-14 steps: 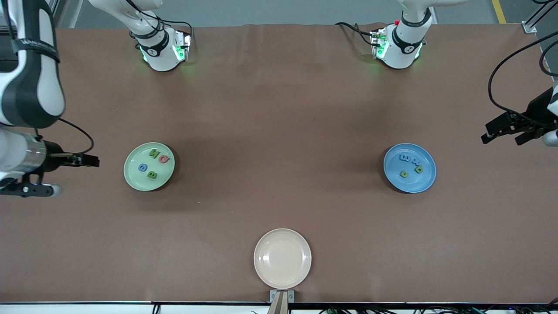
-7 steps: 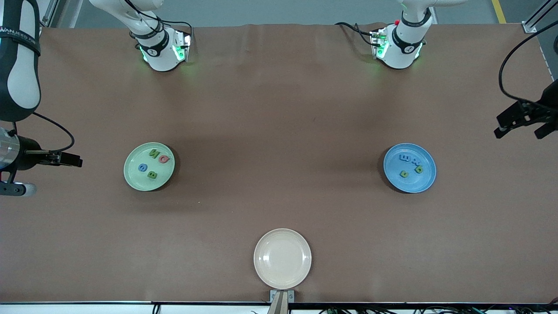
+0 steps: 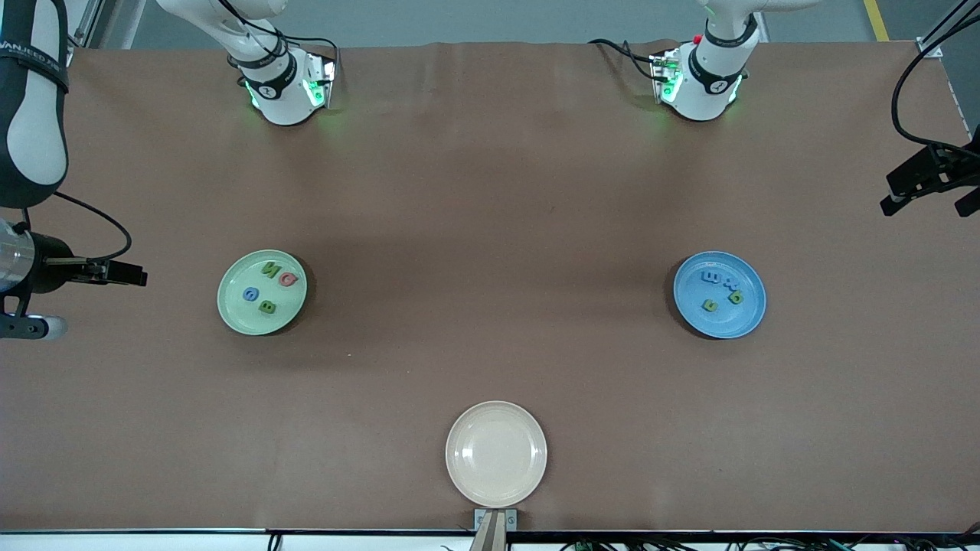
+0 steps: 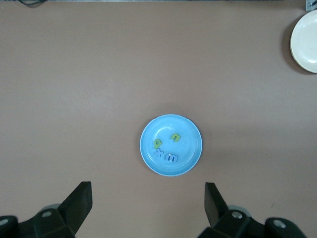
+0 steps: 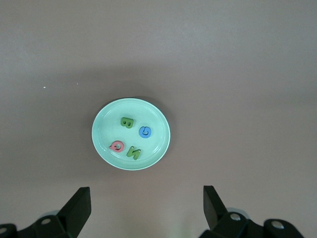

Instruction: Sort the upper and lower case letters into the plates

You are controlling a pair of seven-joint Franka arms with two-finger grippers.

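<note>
The pale green plate (image 3: 262, 292) sits near the right arm's end of the table (image 3: 490, 229), about halfway between the edge by the robot bases and the edge by the front camera. Four letters lie in it: a green N (image 3: 269, 268), a red one (image 3: 288, 279), a round blue one (image 3: 250, 293) and a green B (image 3: 267, 307). They lie close together, but none are touching.

The blue plate (image 3: 720, 295) sits near the left arm's end of the table, level with the green plate. Four letters lie in it too: two blue letters (image 3: 717, 278) side by side and two green letters (image 3: 723, 301) just beside them.

A cream plate (image 3: 496, 454) rests at the middle of the edge nearest the front camera, with nothing in it.

The right gripper (image 3: 126, 274) hangs up in the air over the right arm's end of the table, and its fingers are spread wide apart. The left gripper (image 3: 930, 187) hangs over the edge at the left arm's end of the table. Its fingers are spread wide too, and neither gripper holds anything
</note>
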